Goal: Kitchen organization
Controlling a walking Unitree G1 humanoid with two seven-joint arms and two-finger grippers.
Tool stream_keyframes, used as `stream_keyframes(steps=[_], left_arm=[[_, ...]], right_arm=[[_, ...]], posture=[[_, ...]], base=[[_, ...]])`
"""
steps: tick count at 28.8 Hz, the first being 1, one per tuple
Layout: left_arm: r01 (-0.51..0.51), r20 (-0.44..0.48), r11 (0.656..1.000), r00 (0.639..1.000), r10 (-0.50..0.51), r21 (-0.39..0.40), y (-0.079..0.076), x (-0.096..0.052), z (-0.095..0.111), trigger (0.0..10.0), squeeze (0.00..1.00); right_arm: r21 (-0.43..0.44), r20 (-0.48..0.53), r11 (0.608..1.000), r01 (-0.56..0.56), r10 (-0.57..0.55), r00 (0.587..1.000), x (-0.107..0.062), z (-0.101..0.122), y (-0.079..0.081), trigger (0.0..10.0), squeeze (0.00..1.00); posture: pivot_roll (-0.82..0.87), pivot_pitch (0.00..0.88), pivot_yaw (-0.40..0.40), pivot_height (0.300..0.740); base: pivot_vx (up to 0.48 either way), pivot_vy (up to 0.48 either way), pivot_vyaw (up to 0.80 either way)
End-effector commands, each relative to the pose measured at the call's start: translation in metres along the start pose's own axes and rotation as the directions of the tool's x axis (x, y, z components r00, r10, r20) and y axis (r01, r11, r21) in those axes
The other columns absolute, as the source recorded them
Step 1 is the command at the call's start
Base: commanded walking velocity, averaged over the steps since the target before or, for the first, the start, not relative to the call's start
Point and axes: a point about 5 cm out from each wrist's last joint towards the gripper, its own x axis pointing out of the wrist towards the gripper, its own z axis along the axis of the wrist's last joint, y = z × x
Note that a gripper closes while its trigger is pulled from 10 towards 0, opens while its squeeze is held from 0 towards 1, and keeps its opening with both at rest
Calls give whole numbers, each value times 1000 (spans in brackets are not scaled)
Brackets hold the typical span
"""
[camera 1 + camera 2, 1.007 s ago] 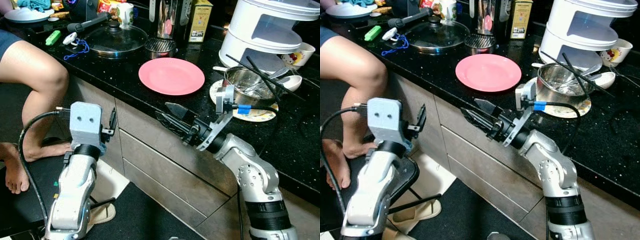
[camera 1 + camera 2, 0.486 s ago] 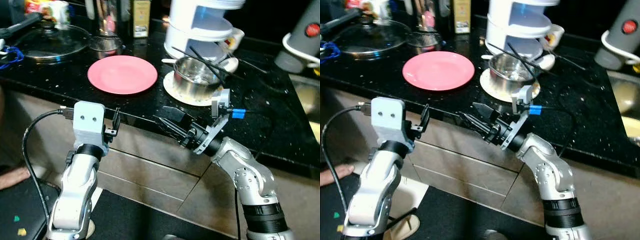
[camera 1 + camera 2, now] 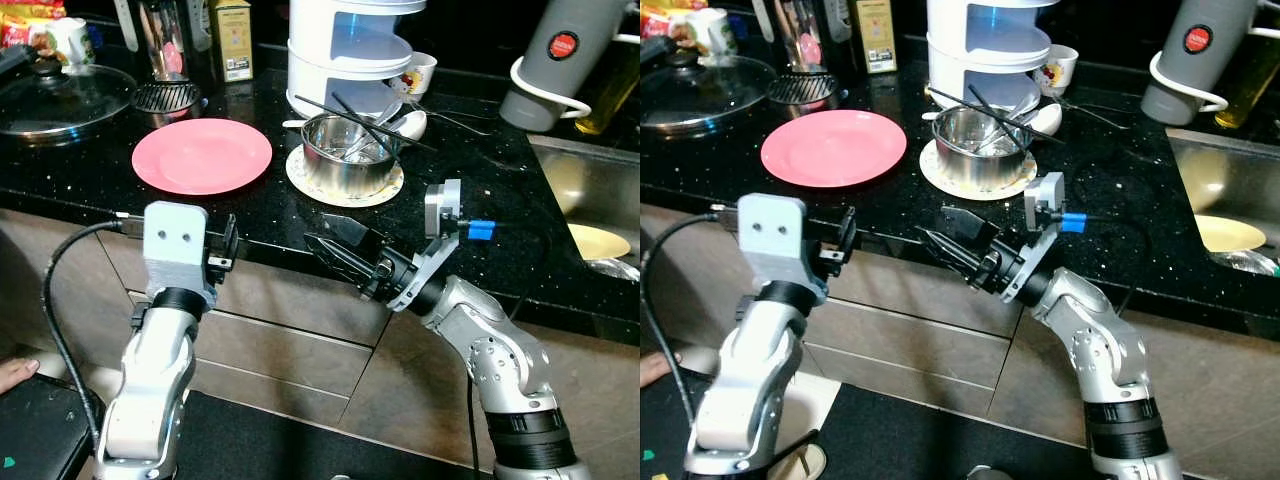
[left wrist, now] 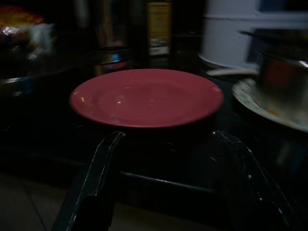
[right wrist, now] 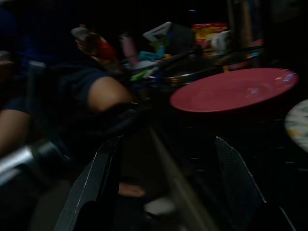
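Note:
A pink plate point(image 3: 202, 155) lies on the black counter point(image 3: 480, 175), near its front edge. To its right a steel bowl point(image 3: 348, 158) holding black chopsticks and a spoon sits on a patterned plate point(image 3: 310, 184). My left gripper point(image 3: 228, 252) is held in front of the counter edge, just below the pink plate point(image 4: 147, 97), open and empty. My right gripper point(image 3: 335, 245) points leftward along the counter front below the steel bowl, also open and empty. Between its fingers the pink plate point(image 5: 236, 89) is seen at a low angle.
A white stacked steamer point(image 3: 350, 45), a cup point(image 3: 417, 72), a glass pan lid point(image 3: 55, 95) and bottles stand at the back. A grey flask point(image 3: 553, 50) and a sink point(image 3: 580, 190) holding a yellow dish point(image 3: 598, 240) are at the right. Drawers point(image 3: 290, 320) front the counter.
The camera has swung to the right: the counter things have shifted left, a person's leg has left the picture and the sink has come in. Both arms have swung with the camera.

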Motion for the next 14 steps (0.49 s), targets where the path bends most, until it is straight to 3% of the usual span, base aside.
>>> stream_keyframes(steps=[1, 4, 9, 14], left_arm=[[-49, -9, 998, 999, 49, -47, 8, 0, 2, 10000, 0], [-114, -9, 987, 993, 114, -111, 21, 2, 5, 10000, 0], [-224, -15, 939, 974, 228, -263, 51, 8, 9, 10000, 0], [-192, -26, 924, 981, 194, -330, 56, 14, 8, 10000, 0]], right_arm=[[-41, -2, 999, 28, -28, 1000, 0, 4, -4, 10000, 0], [-83, -17, 994, 66, -68, 998, 1, 5, -9, 10000, 0], [-186, -44, 980, 71, -81, 996, 9, 13, -10, 10000, 0], [-193, -30, 980, 56, -63, 998, 15, 17, -7, 10000, 0]], posture=[[46, 68, -74, 740], [47, 72, -78, 740], [46, 88, -96, 740], [39, 100, -103, 740]], base=[[0, 0, 0], [0, 0, 0], [0, 0, 0], [0, 0, 0]])
